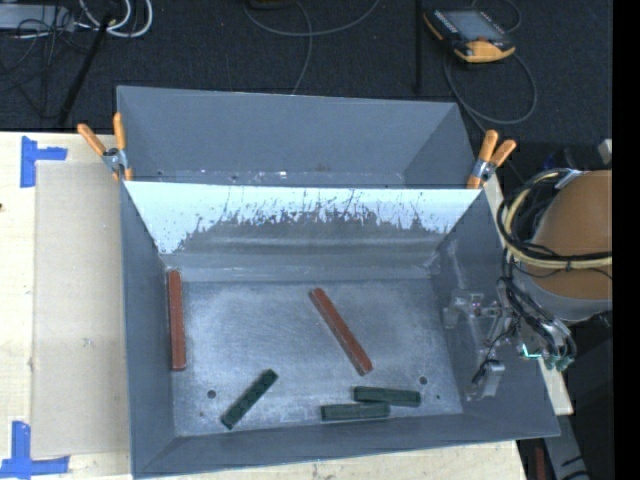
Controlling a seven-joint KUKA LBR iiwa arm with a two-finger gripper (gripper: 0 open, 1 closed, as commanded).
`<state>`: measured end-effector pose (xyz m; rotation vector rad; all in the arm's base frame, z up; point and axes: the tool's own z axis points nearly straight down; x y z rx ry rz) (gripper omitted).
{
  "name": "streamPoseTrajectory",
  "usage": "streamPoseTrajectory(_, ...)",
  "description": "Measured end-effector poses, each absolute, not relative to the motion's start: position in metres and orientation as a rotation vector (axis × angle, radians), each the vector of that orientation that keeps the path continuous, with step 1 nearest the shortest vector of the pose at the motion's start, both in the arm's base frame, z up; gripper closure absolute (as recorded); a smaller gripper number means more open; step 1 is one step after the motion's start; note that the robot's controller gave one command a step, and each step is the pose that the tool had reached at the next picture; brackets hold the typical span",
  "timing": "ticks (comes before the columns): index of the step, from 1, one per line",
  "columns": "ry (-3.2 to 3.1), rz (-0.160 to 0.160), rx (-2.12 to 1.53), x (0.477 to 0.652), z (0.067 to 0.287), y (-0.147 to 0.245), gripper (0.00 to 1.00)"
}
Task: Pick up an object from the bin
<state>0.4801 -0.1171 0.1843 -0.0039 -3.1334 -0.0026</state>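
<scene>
Inspected grey metal bin with sloped walls. Found claw low against the right-hand wall, beside the flat floor and apart from all contents. Could not tell whether open or closed; saw nothing gripped. Judged this placement a consequence of the arm's entry from that side, with no item yet committed to.

Logged five loose pieces, all lying flat. Nearest to the claw, at front right: short dark green rectangular bar, with a second dark green bar just in front of it, nearly parallel, close or touching. Judged these the likeliest pick, on nearness alone. Noted long reddish-brown flat strip lying diagonally mid-floor, another reddish-brown strip along the foot of the left wall, and a slanted dark green bar at front left. Judged the scatter favourable: open floor around each piece, the paired bars and the strip by the left wall excepted.
</scene>
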Motion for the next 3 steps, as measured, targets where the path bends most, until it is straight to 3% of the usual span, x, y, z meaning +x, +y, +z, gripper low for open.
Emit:
streamPoseTrajectory(1,-3.140,-0.002,-0.203,0.475,0.074,-0.090,0.00)
streamPoseTrajectory(2,-3.134,0.000,-0.194,0.473,0.076,-0.090,1.00)
streamPoseTrajectory(3,-3.141,0.001,-0.244,0.487,0.228,-0.100,1.00)
